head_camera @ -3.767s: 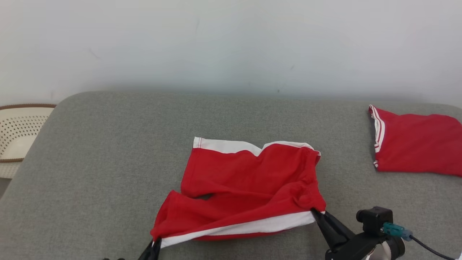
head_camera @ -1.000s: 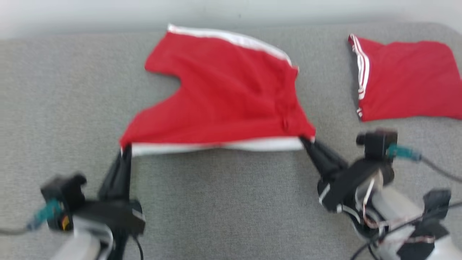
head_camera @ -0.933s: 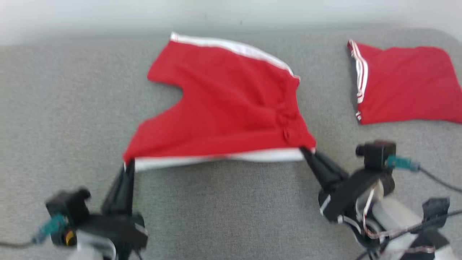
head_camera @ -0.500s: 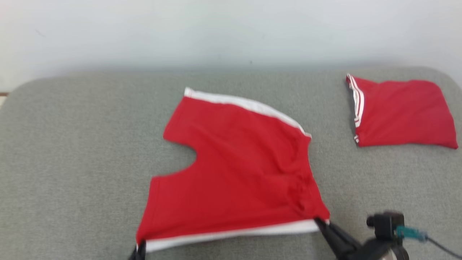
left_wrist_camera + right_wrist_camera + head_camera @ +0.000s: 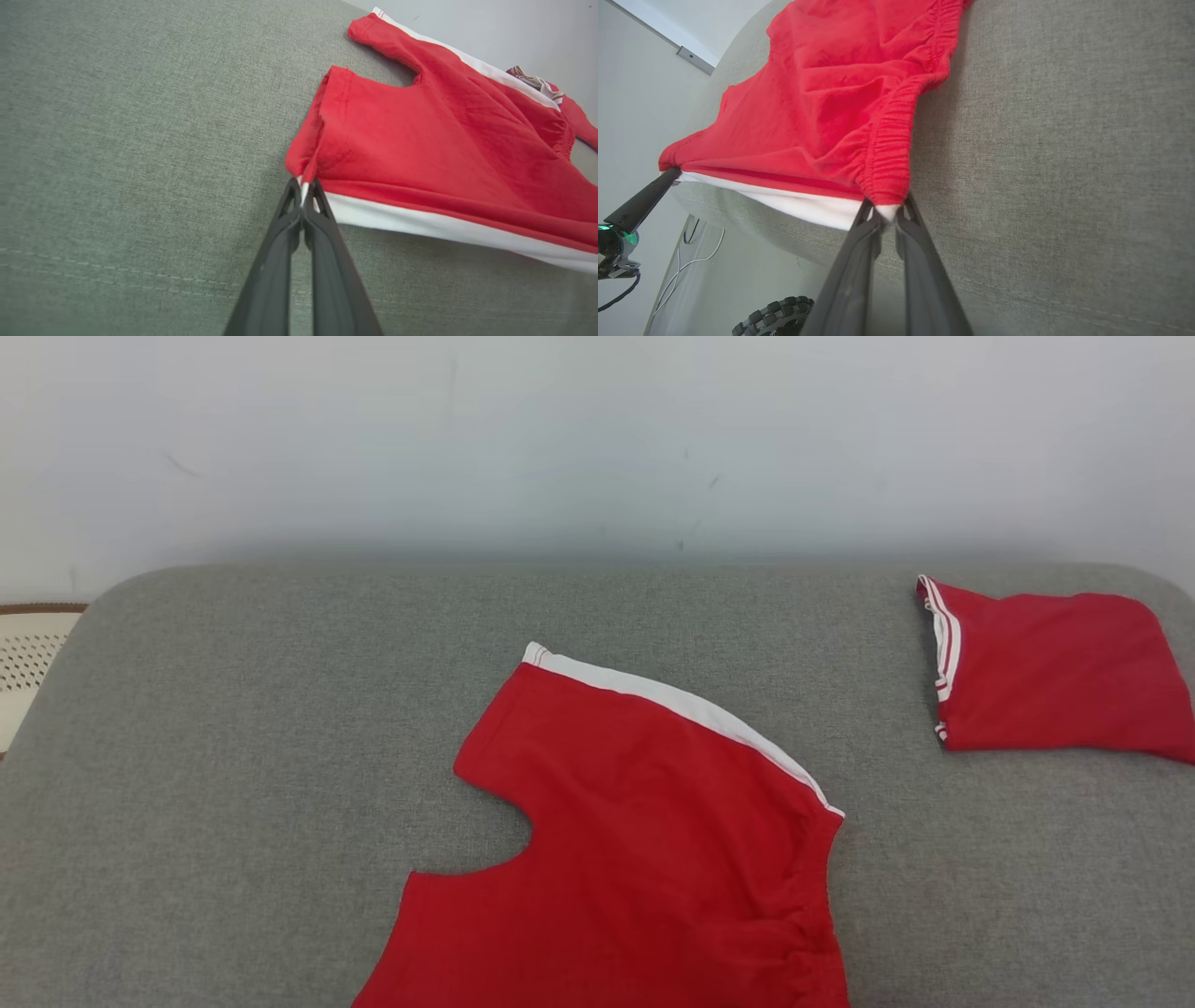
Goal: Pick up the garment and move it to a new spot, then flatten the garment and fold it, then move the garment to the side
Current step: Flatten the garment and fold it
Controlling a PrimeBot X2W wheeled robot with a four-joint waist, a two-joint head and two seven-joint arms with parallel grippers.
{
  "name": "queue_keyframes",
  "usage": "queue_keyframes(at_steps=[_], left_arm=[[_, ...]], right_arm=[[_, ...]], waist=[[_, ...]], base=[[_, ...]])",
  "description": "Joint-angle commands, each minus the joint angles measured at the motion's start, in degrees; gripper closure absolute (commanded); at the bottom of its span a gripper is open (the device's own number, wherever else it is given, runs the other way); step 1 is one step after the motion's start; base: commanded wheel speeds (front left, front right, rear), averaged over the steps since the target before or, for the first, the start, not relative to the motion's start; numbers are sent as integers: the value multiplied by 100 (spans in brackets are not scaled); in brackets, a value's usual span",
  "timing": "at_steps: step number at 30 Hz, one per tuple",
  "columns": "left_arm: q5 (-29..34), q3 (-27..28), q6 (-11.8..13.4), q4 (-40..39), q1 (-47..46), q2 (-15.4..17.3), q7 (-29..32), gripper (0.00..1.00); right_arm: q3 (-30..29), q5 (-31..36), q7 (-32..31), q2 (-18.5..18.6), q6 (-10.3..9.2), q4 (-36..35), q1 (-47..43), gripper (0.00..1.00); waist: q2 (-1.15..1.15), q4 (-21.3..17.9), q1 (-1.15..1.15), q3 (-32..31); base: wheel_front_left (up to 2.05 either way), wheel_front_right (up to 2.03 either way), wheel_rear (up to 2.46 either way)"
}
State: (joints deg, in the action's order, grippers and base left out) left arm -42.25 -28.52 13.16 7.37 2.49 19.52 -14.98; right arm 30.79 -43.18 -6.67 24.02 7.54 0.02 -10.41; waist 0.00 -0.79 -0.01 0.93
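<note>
The red shorts [image 5: 644, 859], white-striped down the sides, are lying spread, seemingly flat, stretching away from the left claw [image 5: 303, 189] and right claw [image 5: 887, 212] pinching their near corners.

Grey fabric-covered worktop [image 5: 233, 709], rounded far corners, stitched seam along near edge. Red shorts [image 5: 644, 859] spread at centre-near, mostly flat. Legs point left, gathered waistband on right. White stripe along far side, another along near side; near side lifted slightly off fabric. Folded red garment [image 5: 1055, 681], white stripes on its left edge, lies far right, well apart from shorts.
</note>
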Motion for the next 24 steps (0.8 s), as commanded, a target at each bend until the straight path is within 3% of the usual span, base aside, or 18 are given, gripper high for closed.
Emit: queue_keyframes(at_steps=[1, 11, 16, 24], left_arm=[[70, 96, -11, 48, 82, 74, -26, 100], [432, 386, -199, -530, -613, 316, 61, 100], [562, 359, -341, -857, -1408, 620, 593, 100], [544, 326, -725, -572, -2806, 1088, 1687, 100]], right_arm=[[-129, 75, -39, -12, -6, -69, -103, 100], [-470, 234, 16, -469, -6, -754, 99, 100], [-562, 82, -19, -617, -6, -784, 496, 100], [-739, -270, -57, -1100, -6, -375, 1619, 100]], waist=[[0, 5, 1, 4], [0, -199, 1, 151], [0, -420, 1, 369], [0, -1035, 1, 964]], base=[[0, 0, 0], [0, 0, 0], [0, 0, 0], [0, 0, 0]])
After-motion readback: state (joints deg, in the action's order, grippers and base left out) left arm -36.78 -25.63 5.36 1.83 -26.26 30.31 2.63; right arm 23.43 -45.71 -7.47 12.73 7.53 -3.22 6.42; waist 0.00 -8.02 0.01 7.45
